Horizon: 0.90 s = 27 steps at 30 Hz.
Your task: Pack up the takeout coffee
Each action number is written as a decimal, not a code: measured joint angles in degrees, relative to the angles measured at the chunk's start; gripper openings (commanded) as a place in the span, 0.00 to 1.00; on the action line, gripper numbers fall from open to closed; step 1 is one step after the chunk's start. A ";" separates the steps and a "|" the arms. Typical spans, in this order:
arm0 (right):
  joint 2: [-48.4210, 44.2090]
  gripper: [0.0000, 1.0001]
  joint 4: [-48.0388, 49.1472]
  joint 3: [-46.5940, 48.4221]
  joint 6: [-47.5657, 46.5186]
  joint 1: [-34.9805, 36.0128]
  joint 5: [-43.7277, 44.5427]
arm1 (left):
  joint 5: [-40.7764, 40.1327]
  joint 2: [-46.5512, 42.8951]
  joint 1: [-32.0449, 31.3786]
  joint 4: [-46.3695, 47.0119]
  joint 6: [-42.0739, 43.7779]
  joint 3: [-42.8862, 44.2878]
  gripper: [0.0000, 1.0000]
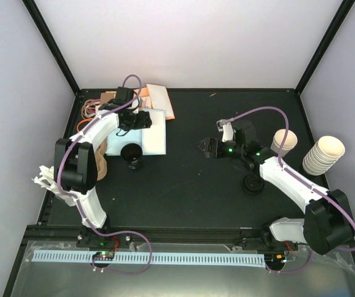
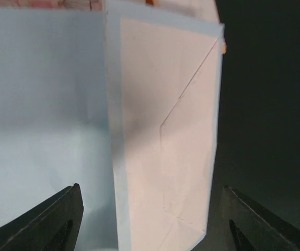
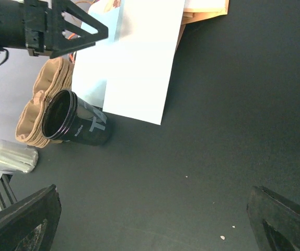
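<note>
The takeout coffee [image 1: 252,184] shows as a black disc on the dark table, close under my right forearm. My right gripper [image 1: 205,147] hangs open over bare table to its upper left, with nothing between the fingers [image 3: 19,225]. My left gripper [image 1: 141,119] is open over a flat white paper bag [image 1: 154,135]. In the left wrist view the bag's folded panel [image 2: 160,130] runs between the spread fingers [image 2: 61,219], which stand apart from it. A lidless black cup [image 3: 77,124] stands at the bag's near corner [image 1: 131,154].
A brown pulp carrier [image 1: 100,159] lies left of the black cup. Kraft bags [image 1: 160,99] and loose bands [image 1: 89,108] sit at the back left. Lidless cream cups [image 1: 284,141] and a tilted stack of them [image 1: 324,154] stand at the right.
</note>
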 measured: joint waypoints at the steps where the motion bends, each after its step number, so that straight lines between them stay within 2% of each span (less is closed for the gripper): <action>1: -0.20 1.00 0.02 -0.24 0.00 0.00 -0.04 | 0.13 1.03 0.15 -0.15 0.15 0.04 0.73; 6: -0.74 1.00 0.04 -1.09 0.00 0.00 -0.44 | 2.03 3.37 1.38 -0.81 0.61 0.04 0.70; 15: -4.76 1.00 0.35 -2.21 -0.85 0.00 -0.79 | 7.65 6.36 3.45 0.57 2.21 0.09 0.54; 21: -7.54 1.00 0.59 -2.60 -1.16 0.00 -0.79 | 9.86 9.07 3.67 1.60 2.29 0.37 0.53; 27: -8.09 1.00 1.07 -2.97 -1.31 0.00 -0.61 | 11.15 10.78 3.72 2.12 2.29 1.64 0.36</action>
